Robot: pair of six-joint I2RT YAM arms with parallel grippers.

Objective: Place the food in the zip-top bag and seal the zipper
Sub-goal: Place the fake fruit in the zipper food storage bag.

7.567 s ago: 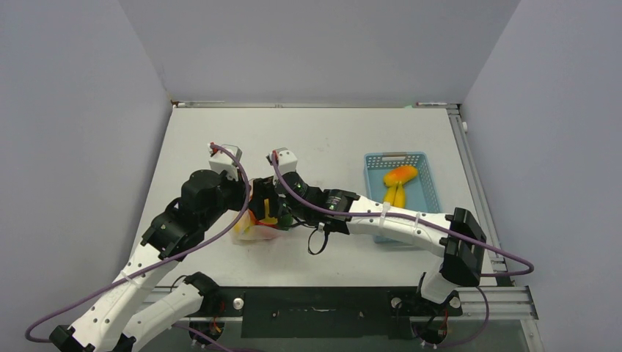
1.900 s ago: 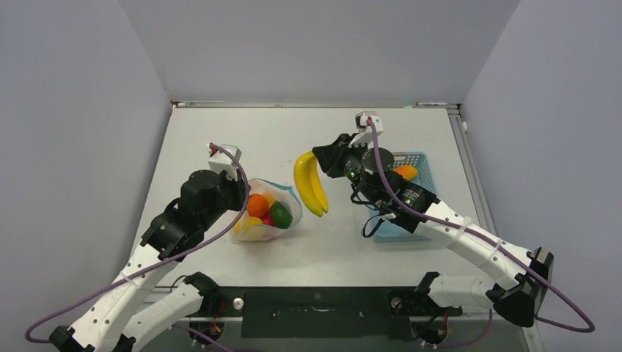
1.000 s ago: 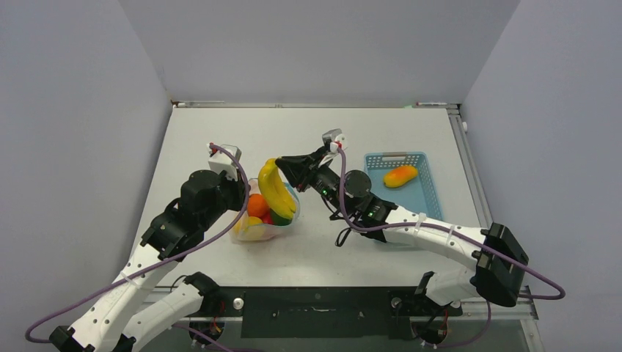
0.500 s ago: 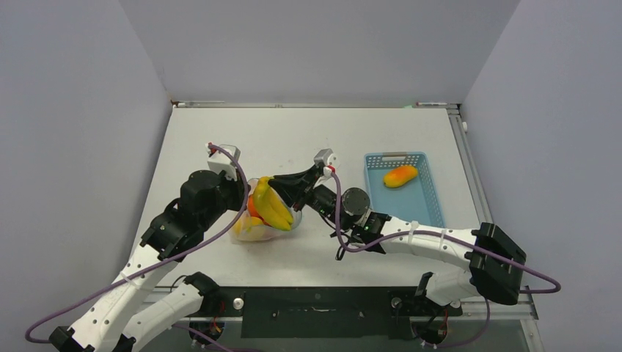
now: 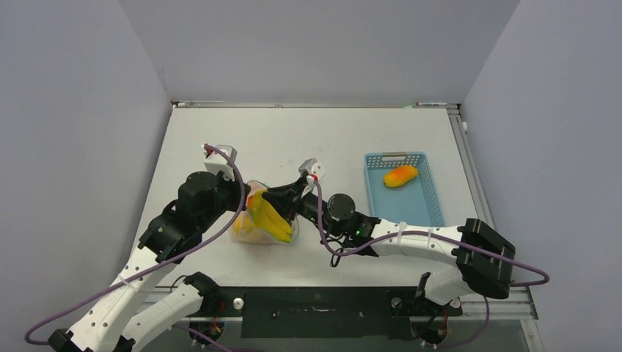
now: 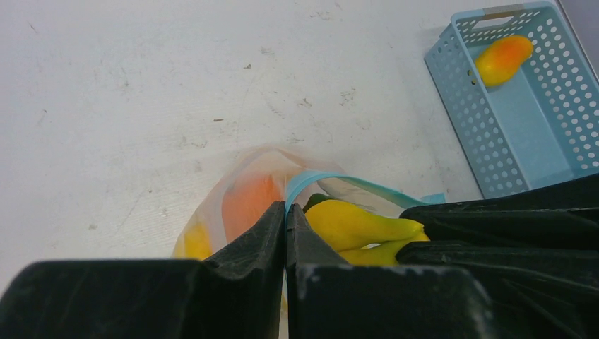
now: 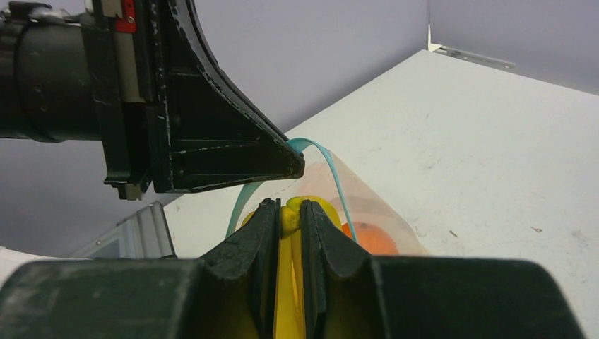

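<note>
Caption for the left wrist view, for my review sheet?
Left fingers pinch the bag's zipper while right fingers hold bananas in its mouth; one orange fruit lies in the basket.

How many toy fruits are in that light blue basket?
1: an orange-and-yellow plastic fruit lying at the far end of the light blue mesh basket. The overhead view shows most of the basket floor, but the right arm hides the near end.

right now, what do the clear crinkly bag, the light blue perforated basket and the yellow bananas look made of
The clear crinkly bag: thin soft plastic film, see-through, folds and sags; light blue perforated basket: rigid moulded plastic, matte, even rows of holes; yellow bananas: likely hard plastic, smooth, slight sheen.
</note>
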